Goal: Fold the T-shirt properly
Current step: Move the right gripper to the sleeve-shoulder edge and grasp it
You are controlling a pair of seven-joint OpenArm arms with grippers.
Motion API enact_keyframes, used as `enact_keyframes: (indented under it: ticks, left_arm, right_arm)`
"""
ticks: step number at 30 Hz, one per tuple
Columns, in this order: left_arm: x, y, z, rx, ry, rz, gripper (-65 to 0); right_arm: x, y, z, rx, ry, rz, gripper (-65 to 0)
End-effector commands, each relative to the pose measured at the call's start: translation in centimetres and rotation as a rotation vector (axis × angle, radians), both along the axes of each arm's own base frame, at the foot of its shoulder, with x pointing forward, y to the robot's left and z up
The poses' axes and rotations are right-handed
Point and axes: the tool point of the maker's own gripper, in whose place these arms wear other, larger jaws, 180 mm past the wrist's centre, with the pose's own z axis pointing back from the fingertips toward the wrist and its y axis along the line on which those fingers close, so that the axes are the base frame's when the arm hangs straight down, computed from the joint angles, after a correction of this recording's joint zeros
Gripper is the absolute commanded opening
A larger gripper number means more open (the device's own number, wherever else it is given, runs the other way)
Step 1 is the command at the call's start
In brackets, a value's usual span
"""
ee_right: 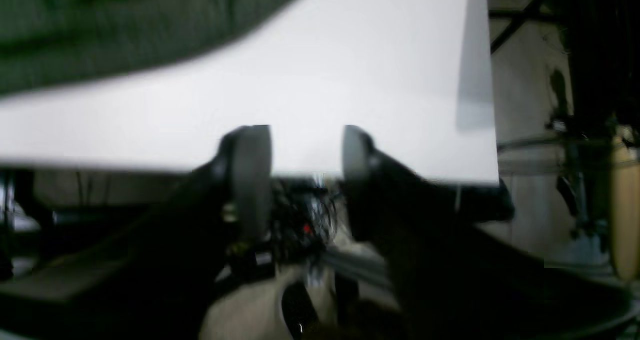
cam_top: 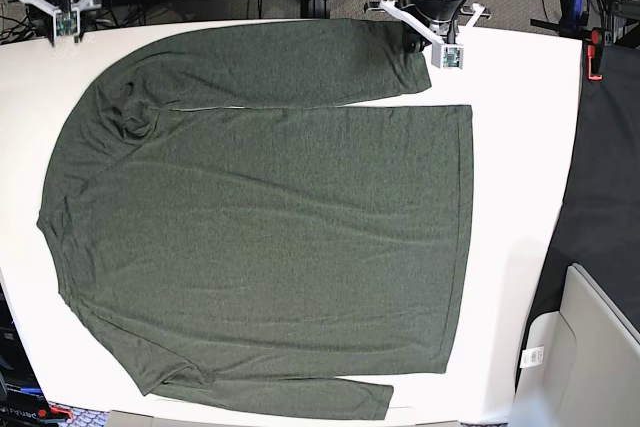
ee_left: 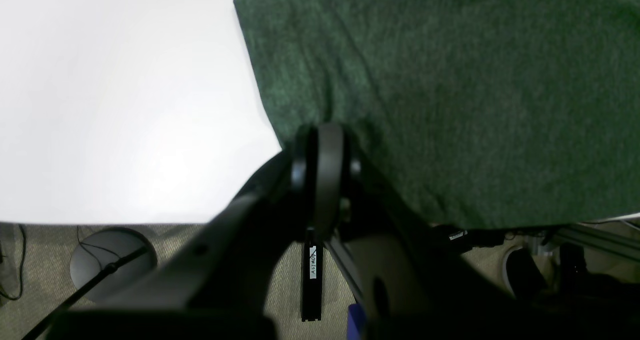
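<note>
The T-shirt (cam_top: pixel 270 227), dark olive-green and long-sleeved, lies spread flat on the white table (cam_top: pixel 520 197), collar to the left and hem to the right. One sleeve runs along the far edge, the other along the near edge. My left gripper (cam_top: pixel 415 44) is at the far sleeve's cuff. In the left wrist view its jaws (ee_left: pixel 322 129) are pressed together on the edge of the fabric (ee_left: pixel 450 104). My right gripper (cam_top: pixel 62 27) is at the far left corner. It is open and empty (ee_right: pixel 306 144) over the table edge, with the shirt (ee_right: pixel 100 24) a little way off.
A black surface (cam_top: pixel 605 197) borders the table on the right, with a pale box (cam_top: pixel 590 347) at the lower right and a red clamp (cam_top: pixel 597 52) on the right edge. Cables and stands crowd the back. A round stand base (ee_left: pixel 112 262) sits on the floor.
</note>
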Motion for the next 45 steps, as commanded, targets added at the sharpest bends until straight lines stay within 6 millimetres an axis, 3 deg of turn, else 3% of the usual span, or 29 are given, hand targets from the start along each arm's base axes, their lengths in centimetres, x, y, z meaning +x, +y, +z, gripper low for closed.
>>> enact_keyframes:
  ticks: [1,4,8,11,16,21,26,32,45]
  left_arm:
    - [-0.5,-0.2,0.0,-0.006,0.014,-0.008,-65.0]
    - [-0.5,-0.2,0.0,-0.005,0.014,-0.009,-65.0]
    - [-0.4,-0.1,0.1,-0.001,0.013,-0.01,-65.0]
    - [-0.4,-0.1,0.1,-0.001,0.013,-0.01,-65.0]
    - [-0.4,0.1,0.1,0.003,0.013,-0.005,-65.0]
    - [-0.4,0.2,0.0,0.005,0.013,-0.006,-65.0]
    - [-0.4,0.2,0.0,0.005,0.013,-0.006,-65.0]
    - [-0.4,0.2,0.0,0.005,0.017,-0.007,-65.0]
    - [-0.4,0.2,-0.1,0.005,0.02,-0.008,-65.0]
  right_arm:
    - [0.8,0.1,1.0,0.009,-0.047,0.005,-37.1]
    - [2.3,0.6,1.2,0.12,-0.104,-0.018,-37.0]
    - [3.6,2.2,-0.2,0.3,-0.047,-0.033,-37.0]
    - [4.5,3.0,-1.5,0.374,0.031,-0.055,-37.0]
    - [5.8,3.8,-1.7,0.451,0.034,-0.084,-37.0]
    - [5.0,3.2,-2.1,0.527,0.047,-0.165,-36.7]
    - [3.7,1.3,-2.5,0.659,0.036,-0.28,-36.6]
    - [3.1,0.3,-5.3,0.781,0.052,-0.377,-36.6]
    - [4.9,0.1,-6.0,0.817,0.027,-0.393,-37.0]
